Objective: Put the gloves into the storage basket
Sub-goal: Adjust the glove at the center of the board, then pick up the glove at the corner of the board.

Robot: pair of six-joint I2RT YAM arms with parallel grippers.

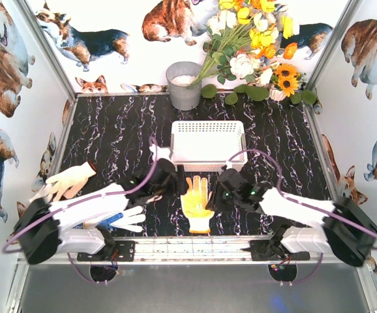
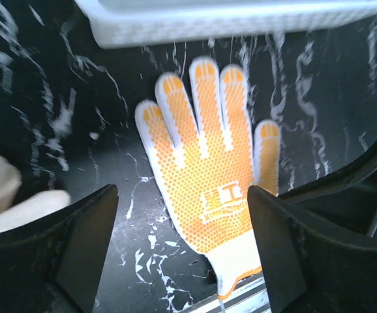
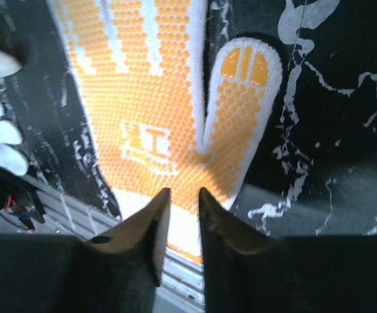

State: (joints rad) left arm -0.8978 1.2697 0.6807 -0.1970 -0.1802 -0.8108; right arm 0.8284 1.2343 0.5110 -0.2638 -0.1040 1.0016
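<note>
A: From above first. Where do things lie?

B: The storage basket [image 1: 205, 158] sits in the middle of the table [image 1: 110, 130], just at 12 o'clock of an orange-dotted glove [image 1: 197, 199] that lies flat, dotted palm up. Its long axis runs 6 to 12, with the fingers aimed at the basket and the cuff toward the near edge. Two more gloves lie well off to the side: a plain glove [image 1: 68, 181] at 9 o'clock and a blue-dotted glove [image 1: 131, 216] at about 8.

A: And the tools?

B: The left gripper [image 1: 175, 181] flanks the orange-dotted glove at its 9 o'clock, the right gripper [image 1: 222, 189] at its 3. I'd guess they bracket this glove because it lies nearest the basket, so the carry is short.

A: The left wrist view?

B: The left gripper's [image 2: 182, 195] fingers are spread wide with nothing between them. The glove lies on the table below, fingertips near the basket wall [image 2: 241, 26] at 12 and leaning a touch toward 11, cuff at 6.

A: The right wrist?

B: The right gripper [image 3: 184, 192] hangs over the cuff end. Its fingers are drawn almost together, with a thin slit between them, and I see no fabric caught there. The glove's fingers run away toward 12, thumb on the 2 o'clock side. Coming in at the cuff makes sense to me: it's a firmer edge to pinch, and the glove would hang lengthwise on the way into the basket
</note>
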